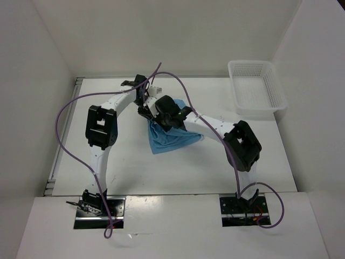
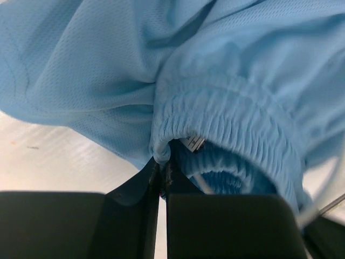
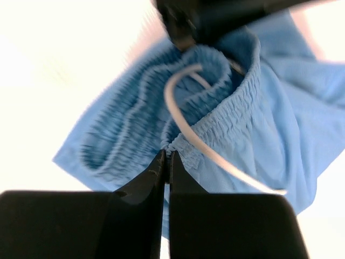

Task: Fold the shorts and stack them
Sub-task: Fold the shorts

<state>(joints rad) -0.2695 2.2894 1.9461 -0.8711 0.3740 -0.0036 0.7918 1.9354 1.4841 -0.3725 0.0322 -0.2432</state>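
The light blue shorts (image 1: 170, 137) hang bunched near the table's middle, held up by both grippers. My left gripper (image 2: 161, 162) is shut on the elastic waistband (image 2: 232, 116); a small white label (image 2: 193, 142) shows just inside it. My right gripper (image 3: 167, 154) is shut on the waistband (image 3: 210, 135) at another spot. The white drawstring (image 3: 183, 116) loops out of the waist opening. In the top view the left gripper (image 1: 144, 110) and the right gripper (image 1: 161, 120) are close together above the cloth. The upper part of the shorts is hidden by the arms.
A white plastic mesh basket (image 1: 256, 89) stands at the back right of the white table (image 1: 129, 167). White walls enclose the table at the back and both sides. Purple cables (image 1: 67, 135) run along both arms.
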